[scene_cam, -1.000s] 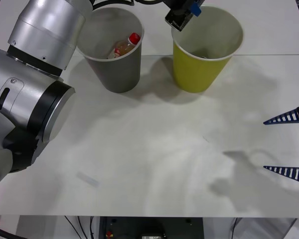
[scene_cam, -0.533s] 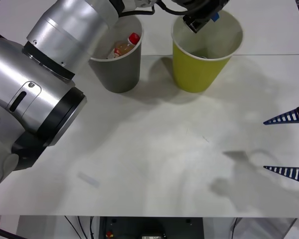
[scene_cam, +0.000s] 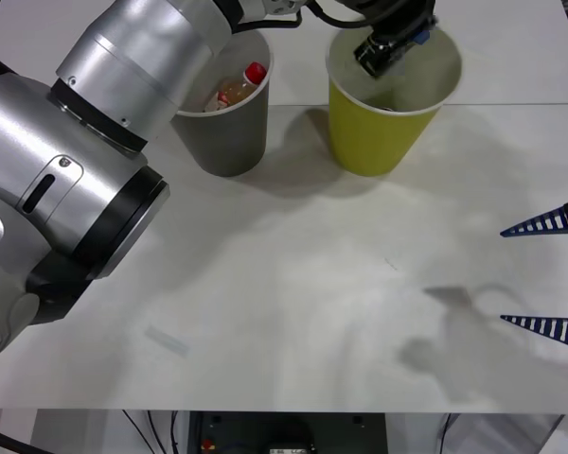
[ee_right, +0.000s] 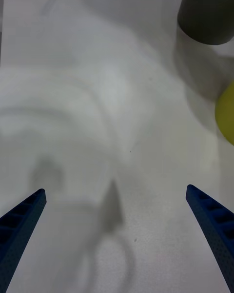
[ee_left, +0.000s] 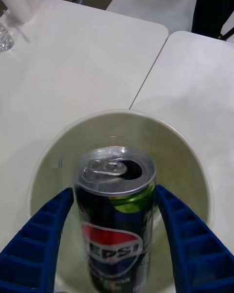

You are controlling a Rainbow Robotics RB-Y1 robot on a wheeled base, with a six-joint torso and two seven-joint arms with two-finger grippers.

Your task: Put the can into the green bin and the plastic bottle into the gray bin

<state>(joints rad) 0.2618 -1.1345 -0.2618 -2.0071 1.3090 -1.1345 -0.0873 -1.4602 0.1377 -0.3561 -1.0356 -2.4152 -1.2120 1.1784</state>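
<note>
At the far edge of the white tabletop [scene_cam: 293, 312] in the front view, the gray bin [scene_cam: 222, 113] is holding the plastic bottle [scene_cam: 239, 87], red cap up, and the left pincer [scene_cam: 390, 45] is hanging over the mouth of the green bin [scene_cam: 383, 118] beside it. The right pincer [scene_cam: 549, 274] is idling wide open at the near right. In the right wrist view its fingers [ee_right: 209, 219] are spreading over bare tabletop. In the left wrist view the left pincer is letting go of the can [ee_left: 116, 210], reading "PEPSI", upright above the green bin's pale inside.
</note>
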